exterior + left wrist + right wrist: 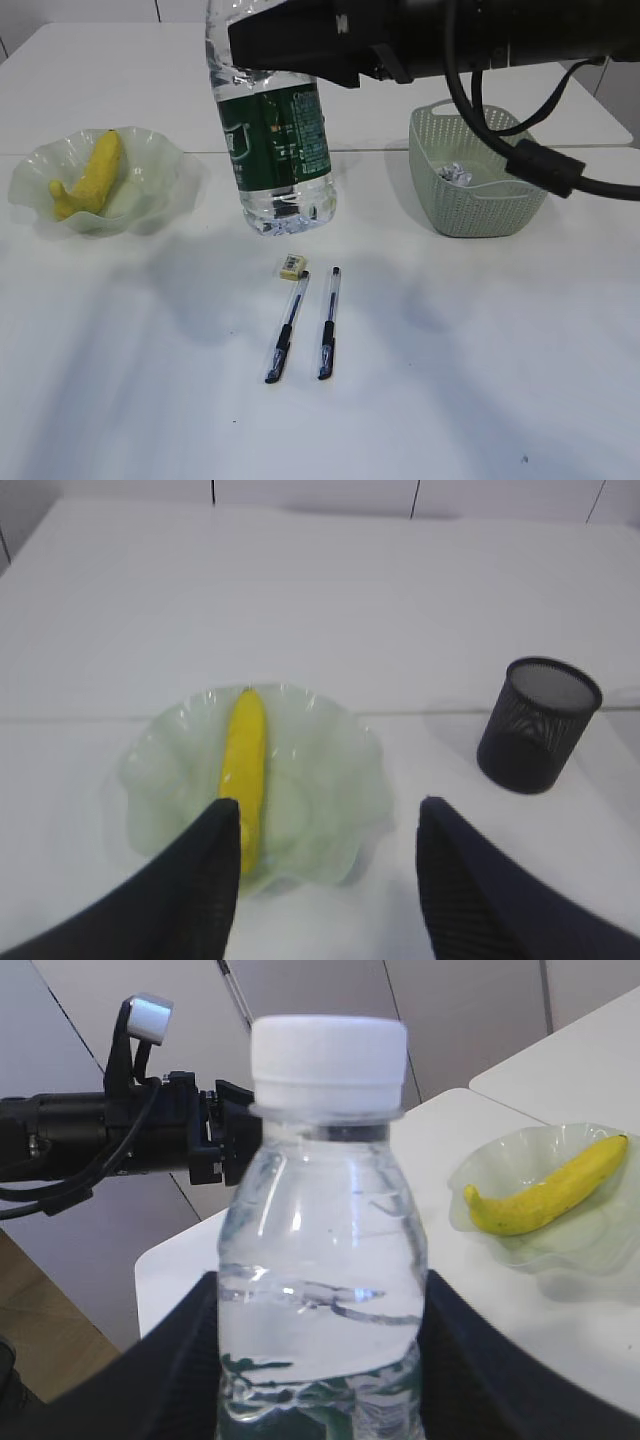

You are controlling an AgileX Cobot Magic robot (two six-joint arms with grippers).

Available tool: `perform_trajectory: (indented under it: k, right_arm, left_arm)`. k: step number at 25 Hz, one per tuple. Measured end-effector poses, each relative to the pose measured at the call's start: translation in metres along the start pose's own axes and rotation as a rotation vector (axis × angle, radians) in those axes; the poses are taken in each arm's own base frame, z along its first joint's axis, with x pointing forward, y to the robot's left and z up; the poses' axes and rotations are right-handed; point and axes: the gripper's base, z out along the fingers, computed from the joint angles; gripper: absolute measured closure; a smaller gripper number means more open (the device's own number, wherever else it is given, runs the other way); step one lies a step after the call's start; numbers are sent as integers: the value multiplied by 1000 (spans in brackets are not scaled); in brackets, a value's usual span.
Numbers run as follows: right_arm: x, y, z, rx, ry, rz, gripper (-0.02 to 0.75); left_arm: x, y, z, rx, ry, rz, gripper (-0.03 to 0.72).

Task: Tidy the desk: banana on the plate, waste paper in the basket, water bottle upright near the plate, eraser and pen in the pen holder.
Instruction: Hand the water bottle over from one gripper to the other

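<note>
The water bottle (275, 150), clear with a green label, is held upright in the air between the plate and the basket. My right gripper (300, 50) is shut on its upper body, with a finger on each side (320, 1290). Its base is clear of the table. The banana (95, 175) lies in the pale green glass plate (160, 150). My left gripper (330, 825) hangs open and holds nothing, in the air well short of the plate. Crumpled waste paper (455, 175) sits in the green basket (480, 215). An eraser (292, 266) and two pens (288, 328) (328, 322) lie on the table. The black mesh pen holder (538, 725) stands right of the plate.
The right arm and its cables (520, 150) reach in from the upper right, above the basket. The left arm (130, 1130) shows beyond the bottle in the right wrist view. White table spreads in front of the pens.
</note>
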Motion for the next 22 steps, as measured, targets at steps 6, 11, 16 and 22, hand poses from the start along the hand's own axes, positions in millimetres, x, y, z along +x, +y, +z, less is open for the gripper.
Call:
perform_trajectory:
  k: [6,11,16,22]
  right_arm:
    - [0,-2,0,22,-2,0,355]
    - [0,-2,0,27,-3,0,355]
    - [0,-2,0,27,-2,-4,355]
    - [0,-3,0,29,-2,-36,355]
  left_arm:
    - [-3,-23,-3,112,-156,248,295]
    - [3,-32,1,159,-148,339,309]
    - [3,-32,2,159,-149,230,312]
    - [4,-42,0,255,-130,68,311]
